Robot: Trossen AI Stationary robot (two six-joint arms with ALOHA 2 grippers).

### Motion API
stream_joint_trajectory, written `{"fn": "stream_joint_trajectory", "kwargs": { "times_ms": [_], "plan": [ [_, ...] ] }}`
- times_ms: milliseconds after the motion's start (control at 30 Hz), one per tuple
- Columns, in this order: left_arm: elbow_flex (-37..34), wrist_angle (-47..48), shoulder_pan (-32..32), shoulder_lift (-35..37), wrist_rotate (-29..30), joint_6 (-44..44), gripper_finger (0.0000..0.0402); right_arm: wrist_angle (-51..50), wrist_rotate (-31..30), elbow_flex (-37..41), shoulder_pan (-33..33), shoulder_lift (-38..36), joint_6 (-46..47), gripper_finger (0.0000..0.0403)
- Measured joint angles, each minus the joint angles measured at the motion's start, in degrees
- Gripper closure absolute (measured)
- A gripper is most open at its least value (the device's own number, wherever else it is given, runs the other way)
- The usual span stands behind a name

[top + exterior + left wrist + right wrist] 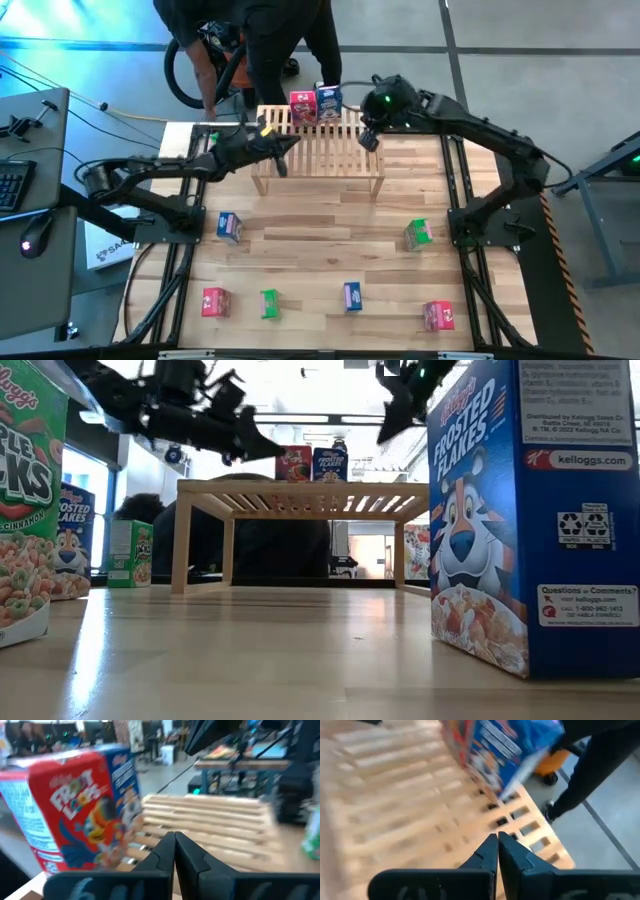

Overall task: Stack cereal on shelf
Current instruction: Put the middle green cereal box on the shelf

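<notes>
- Both grippers, left and right, hover over the shelf, fingers shut, holding nothing.
- Red box and blue box stand on its far edge, probably touching.
- Next: open wide before descending on a table box, grip squarely.

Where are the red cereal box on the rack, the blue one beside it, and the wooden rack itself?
red cereal box (303, 108), high view, middle of its top face.
blue cereal box (328, 100), high view, middle of its top.
wooden rack (330, 150), high view, bare slats of its top.
</notes>
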State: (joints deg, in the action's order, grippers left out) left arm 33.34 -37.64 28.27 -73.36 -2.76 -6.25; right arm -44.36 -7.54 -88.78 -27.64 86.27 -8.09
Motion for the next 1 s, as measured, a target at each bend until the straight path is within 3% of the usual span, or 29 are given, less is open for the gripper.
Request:
{"fn": "stream_joint_trajectory", "kwargs": {
  "times_ms": [100, 267, 367, 567, 700, 867, 1000],
  "plan": [
    [-3.0, 0.1, -1.9, 5.2, -0.4, 0.3, 0.0401, 6.6, -2.2, 6.2, 5.3, -4.1, 2.3, 0.0403],
    [-7.5, 1.0, -4.9, 12.4, -2.1, 1.7, 0.0401, 24.4, -2.9, 23.6, 13.5, -12.6, 11.1, 0.0403],
    [-9.5, 3.2, -6.1, 15.8, -2.1, 2.9, 0.0401, 27.5, -4.9, 29.8, 18.7, -17.2, 18.4, 0.0403],
    [-12.6, 3.7, -7.5, 19.6, -2.1, 4.5, 0.0401, 12.7, -8.4, 30.9, 29.7, -24.4, 35.3, 0.0400],
    [-13.9, 3.0, -7.8, 19.8, -1.6, 4.4, 0.0401, -2.1, -12.9, 28.4, 36.9, -26.2, 49.6, 0.0373],
    [-14.1, 2.2, -7.8, 19.6, -1.6, 4.2, 0.0401, -21.3, -12.3, 25.7, 43.1, -24.8, 70.4, 0.0287],
    [-14.1, 1.7, -7.8, 19.6, -1.6, 4.2, 0.0401, -27.4, -5.0, 25.7, 45.6, -22.9, 86.9, 0.0200]
  ]
}}
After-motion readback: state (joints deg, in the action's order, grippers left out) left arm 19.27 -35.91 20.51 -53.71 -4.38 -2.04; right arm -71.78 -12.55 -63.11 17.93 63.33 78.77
